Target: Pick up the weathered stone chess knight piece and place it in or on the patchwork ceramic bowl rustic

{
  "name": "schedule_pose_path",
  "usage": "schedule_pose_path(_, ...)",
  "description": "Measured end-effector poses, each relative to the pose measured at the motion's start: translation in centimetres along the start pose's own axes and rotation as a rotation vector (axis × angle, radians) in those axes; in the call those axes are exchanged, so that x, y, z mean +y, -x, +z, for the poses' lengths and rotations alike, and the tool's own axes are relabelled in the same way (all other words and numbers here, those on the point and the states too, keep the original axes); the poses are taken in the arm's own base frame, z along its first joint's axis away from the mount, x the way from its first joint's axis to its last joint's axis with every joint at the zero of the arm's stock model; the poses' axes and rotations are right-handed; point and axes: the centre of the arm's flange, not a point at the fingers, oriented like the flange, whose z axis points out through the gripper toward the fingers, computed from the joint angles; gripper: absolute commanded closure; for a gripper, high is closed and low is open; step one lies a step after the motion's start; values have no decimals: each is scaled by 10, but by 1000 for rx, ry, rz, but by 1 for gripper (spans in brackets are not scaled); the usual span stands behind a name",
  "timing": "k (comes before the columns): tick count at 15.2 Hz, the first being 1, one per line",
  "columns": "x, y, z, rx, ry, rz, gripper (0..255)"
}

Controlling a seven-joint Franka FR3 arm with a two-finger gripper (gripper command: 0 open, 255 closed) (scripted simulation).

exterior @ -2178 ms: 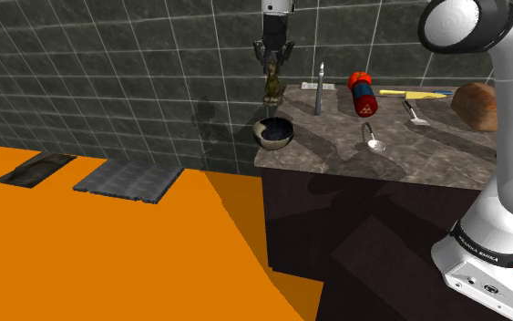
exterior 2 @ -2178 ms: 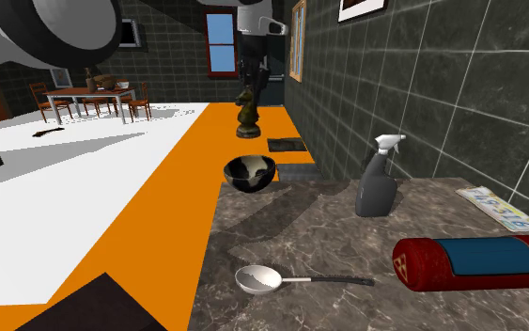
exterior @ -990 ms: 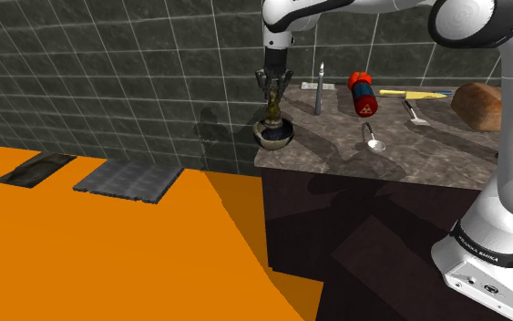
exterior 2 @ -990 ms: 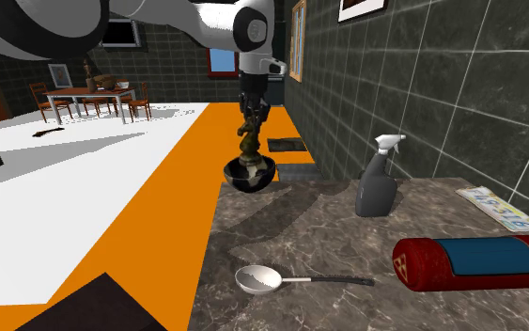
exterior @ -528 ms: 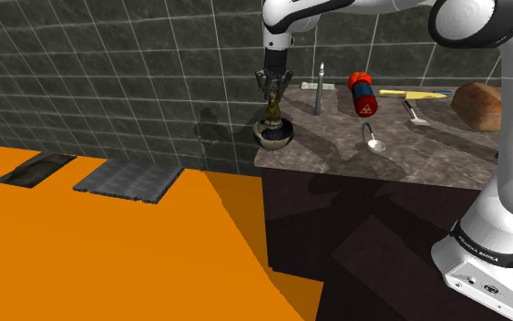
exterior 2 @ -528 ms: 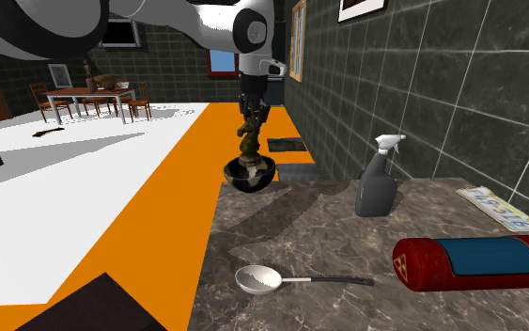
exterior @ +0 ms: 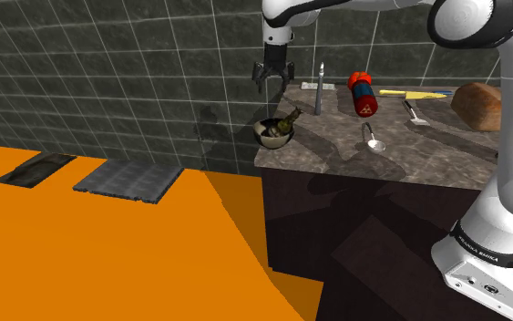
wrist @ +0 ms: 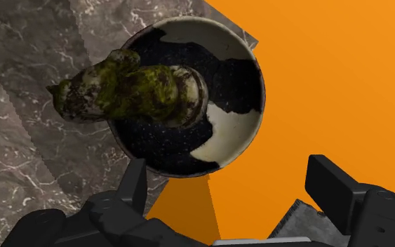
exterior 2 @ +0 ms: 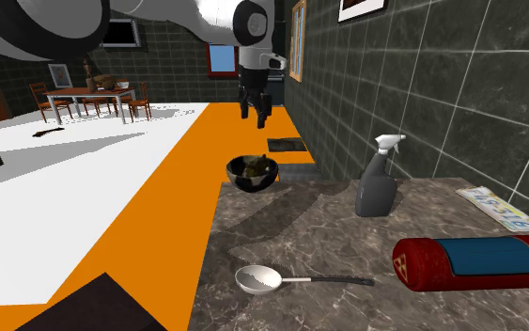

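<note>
The mossy, weathered chess knight [wrist: 125, 91] lies toppled on its side in the black-and-cream patchwork bowl [wrist: 238, 133], its head poking out over the rim. The bowl [exterior: 272, 134] stands at the corner of the dark marble counter, and the knight [exterior: 286, 119] leans over its rim toward the shoulder view's right. My black gripper [exterior: 272, 75] hangs open above the bowl, holding nothing. In the second exterior view the gripper [exterior 2: 255, 111] is well above the bowl [exterior 2: 252, 173] with the knight [exterior 2: 256, 167] resting inside. In the wrist view the fingers [wrist: 134, 184] stand wide apart.
On the marble counter [exterior 2: 347, 254] are a grey spray bottle [exterior 2: 377, 179], a metal spoon [exterior 2: 281, 279], a red and blue cylinder [exterior 2: 478, 264] and a flat licence plate. The bowl sits right at the counter's edge, above the orange floor [exterior: 108, 246].
The gripper opened and let go of the knight, then rose. The knight, upright in the bowl before, has tipped onto its side.
</note>
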Motion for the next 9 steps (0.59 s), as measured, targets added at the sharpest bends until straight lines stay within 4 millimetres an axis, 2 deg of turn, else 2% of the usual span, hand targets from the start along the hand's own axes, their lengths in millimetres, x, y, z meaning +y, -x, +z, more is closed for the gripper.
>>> schedule_pose_path(3,1,1,-29,1,0,0,0)
schedule_pose_path(9,2,1,-35,-1,0,0,0)
